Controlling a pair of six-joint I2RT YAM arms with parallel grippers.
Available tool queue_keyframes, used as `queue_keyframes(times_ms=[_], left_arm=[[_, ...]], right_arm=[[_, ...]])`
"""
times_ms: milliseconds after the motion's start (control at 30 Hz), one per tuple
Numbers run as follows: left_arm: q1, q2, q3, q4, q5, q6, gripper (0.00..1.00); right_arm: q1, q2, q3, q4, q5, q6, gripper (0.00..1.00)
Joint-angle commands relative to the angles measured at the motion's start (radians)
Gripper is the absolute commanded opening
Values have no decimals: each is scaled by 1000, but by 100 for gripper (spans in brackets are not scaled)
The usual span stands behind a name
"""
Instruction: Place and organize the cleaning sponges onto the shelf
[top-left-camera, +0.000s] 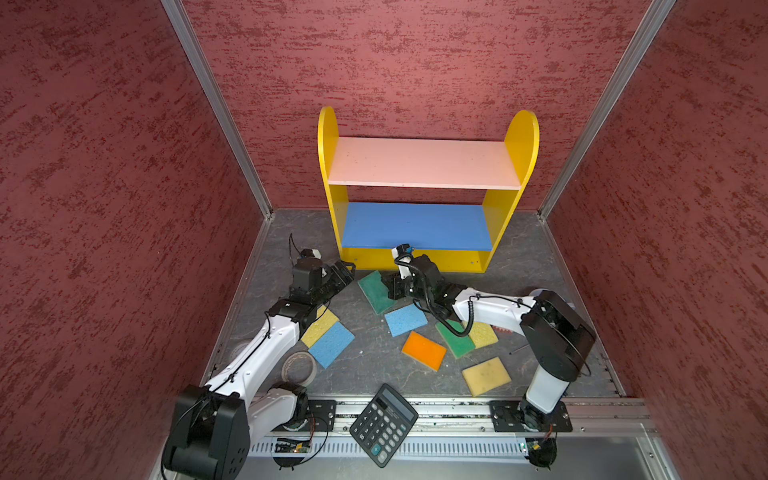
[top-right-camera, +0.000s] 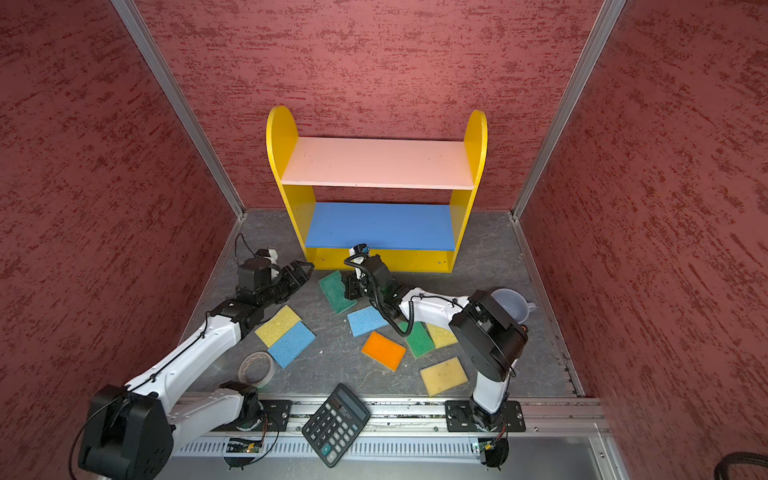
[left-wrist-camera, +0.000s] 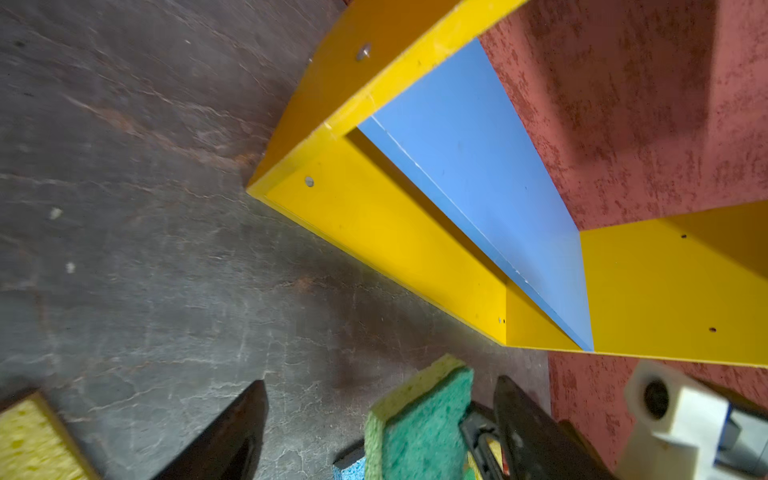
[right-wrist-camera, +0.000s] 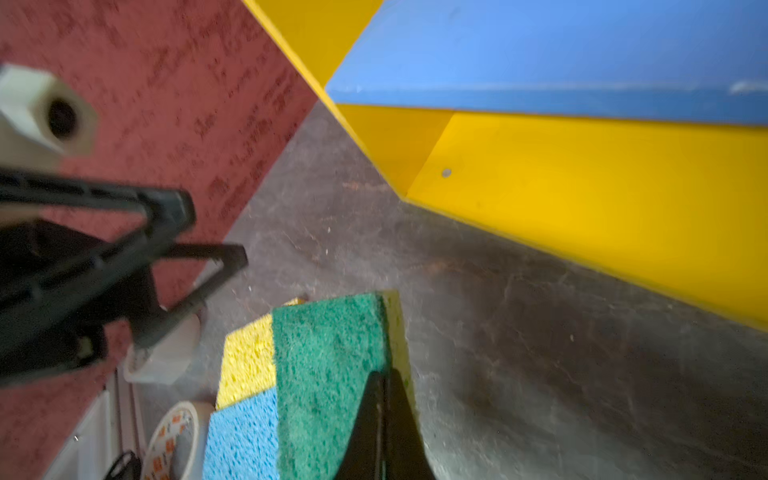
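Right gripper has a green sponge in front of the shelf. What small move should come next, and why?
Probably raise the right gripper toward the blue board, which is bare: it is shut on the green sponge, low in front of the shelf.

We see the shelf (top-left-camera: 523, 137) standing upright at the back of the bench (top-left-camera: 374, 363), with yellow round-topped sides, a pink top board and a blue middle board. Just before its yellow base, a green-faced sponge (top-left-camera: 374, 291) backed with yellow foam is pinched at one edge by the closed right hand (top-left-camera: 392, 289). Flat on the bench lie a blue sponge (top-left-camera: 406, 319), an orange sponge (top-left-camera: 424, 350), a partly hidden second green sponge (top-left-camera: 456, 347) touching a yellow sponge (top-left-camera: 485, 334), and a pale yellow sponge (top-left-camera: 486, 376). Well apart to the left, a left yellow sponge (top-left-camera: 321, 325) and a left blue sponge (top-left-camera: 332, 344) lie edge to edge.
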Motion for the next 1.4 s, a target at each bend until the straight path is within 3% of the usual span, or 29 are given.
queue_keyframes(times_ms=[0, 133, 333, 400, 500, 600, 667, 700, 833, 1033, 1367], left_arm=[[10, 68, 9, 146, 148, -60, 92], [8, 168, 16, 277, 254, -135, 83], [0, 253, 23, 399, 310, -213, 33], [-3, 262, 26, 397, 300, -224, 21], [-3, 266, 31, 386, 290, -224, 10], [3, 267, 45, 358, 283, -218, 4], [8, 262, 51, 353, 287, -214, 0], [11, 260, 56, 342, 287, -209, 0], [24, 245, 66, 308, 281, -182, 0], [41, 219, 58, 273, 275, -153, 0], [45, 197, 41, 254, 255, -143, 0]], right_arm=[[-18, -30, 37, 97, -24, 104, 0], [-33, -12, 42, 135, -72, 141, 0], [-39, 11, 75, 116, -125, 142, 0], [-40, 11, 77, 113, -125, 146, 0], [-43, 10, 72, 113, -124, 155, 0], [-53, 6, 57, 123, -130, 171, 0], [-65, -4, 32, 142, -138, 195, 18], [-71, -12, 11, 161, -145, 213, 35], [-91, -56, -68, 204, -177, 258, 50], [-90, -94, -127, 219, -270, 318, 53], [-82, -30, -115, 350, -364, 446, 35]])
